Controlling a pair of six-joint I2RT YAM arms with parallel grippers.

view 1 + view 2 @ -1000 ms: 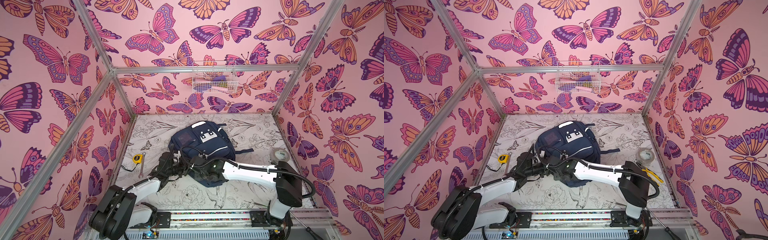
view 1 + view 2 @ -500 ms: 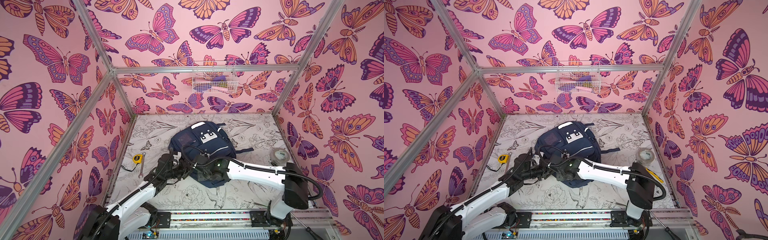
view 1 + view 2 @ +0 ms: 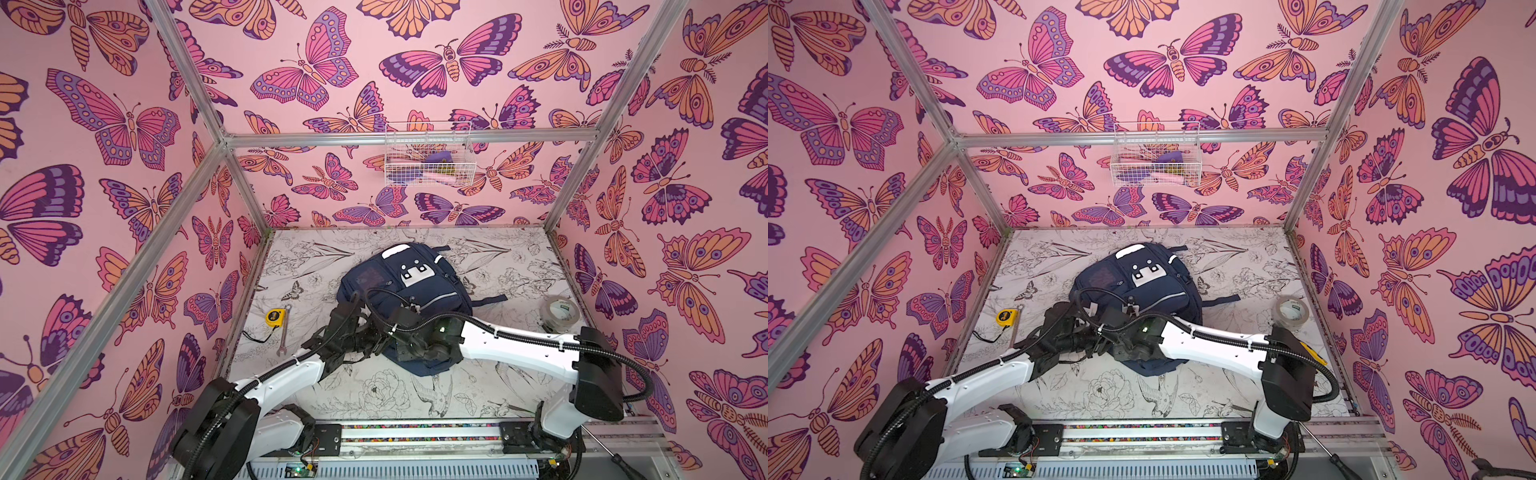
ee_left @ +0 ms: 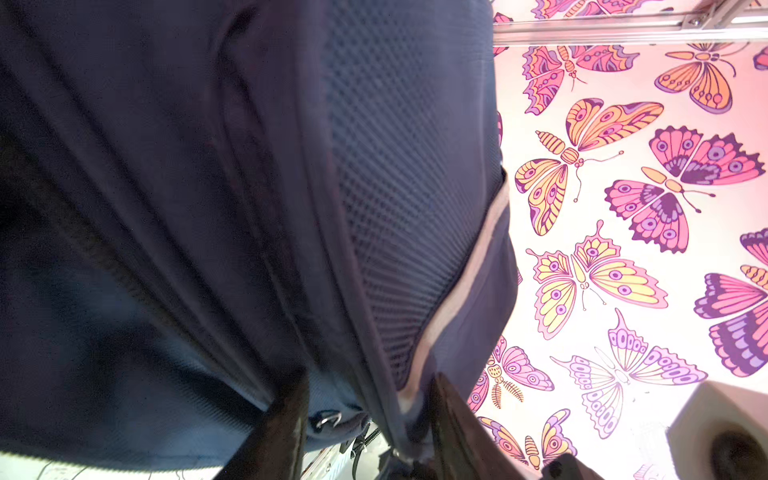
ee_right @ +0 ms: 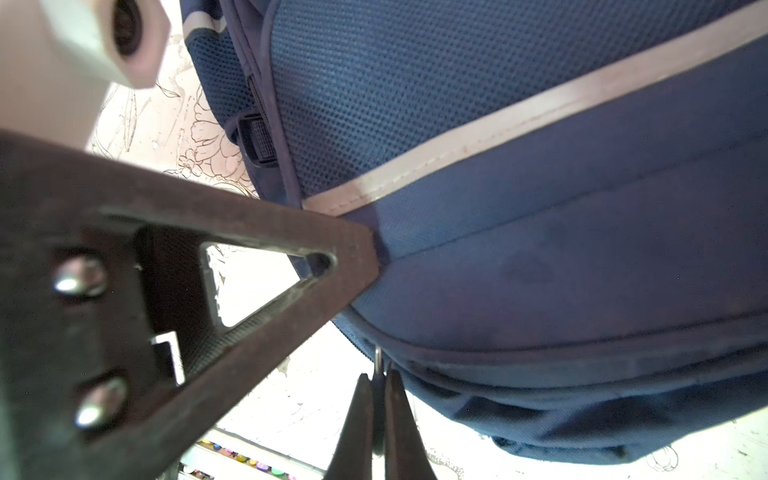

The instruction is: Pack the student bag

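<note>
The bag (image 3: 411, 286) lies flat in the middle of the counter (image 3: 374, 390), patch side up in both top views. The left arm (image 3: 286, 374) stretches low from the near left corner to the bag's near left edge. In the wrist view the left jaws are about half closed on a bunch of the bag's fabric beside the mesh. The right arm (image 3: 519, 349) rises from its base, then reaches level and leftward to the bag's near edge. The right jaws are pinched tight on a zipper pull (image 5: 377, 361). A tape measure (image 3: 275, 316) and a wrench (image 3: 283, 332) lie left of the bag, and a tape roll (image 3: 559, 309) lies to its right.
</note>
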